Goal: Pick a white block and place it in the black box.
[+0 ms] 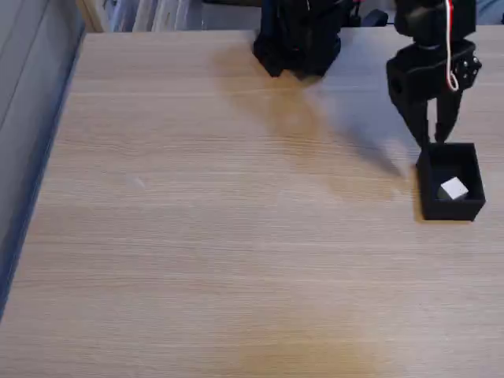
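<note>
At the right edge of the fixed view, my gripper hangs just above the far wall of the black box, fingers pointing down, spread only narrowly and holding nothing. White block lies inside the box, on its floor, a little toward the near-right corner, turned slightly askew to the walls; it touches no finger of mine. Box sits on the pale wood surface, near the right margin, well apart from my base at the far edge. Judgement: the placing itself looks done, and the step in hand is clearing away without upsetting the result. My fingertips appear very close to the far rim, possibly over it; from this angle I cannot tell whether they touch it. So the good way out is straight up first, no sideways swing until the tips are clear above the walls. The box looks light and thin-walled, so a dragged fingertip could slide or tip it and spill the block. Keep the opening as it is while rising; widening now might catch the rim. The red-and-white wire on my wrist hangs free of the box, no snag expected. Once high, fold back toward the base across bare surface.
</note>
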Controlling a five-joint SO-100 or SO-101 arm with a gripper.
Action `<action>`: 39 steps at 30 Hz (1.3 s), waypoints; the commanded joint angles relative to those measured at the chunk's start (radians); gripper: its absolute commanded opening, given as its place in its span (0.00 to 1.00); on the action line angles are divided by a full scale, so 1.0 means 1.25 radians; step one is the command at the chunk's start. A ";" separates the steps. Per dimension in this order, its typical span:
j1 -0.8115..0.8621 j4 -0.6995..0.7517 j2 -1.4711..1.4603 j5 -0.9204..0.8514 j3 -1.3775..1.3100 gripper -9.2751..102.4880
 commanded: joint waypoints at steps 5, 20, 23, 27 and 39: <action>0.226 0.000 0.297 -0.101 0.250 0.08; 0.434 0.121 0.900 -0.191 0.823 0.08; 0.441 0.129 0.963 -0.123 0.881 0.08; 0.439 0.187 1.033 -0.065 0.920 0.08; 0.378 0.234 1.069 -0.131 0.922 0.08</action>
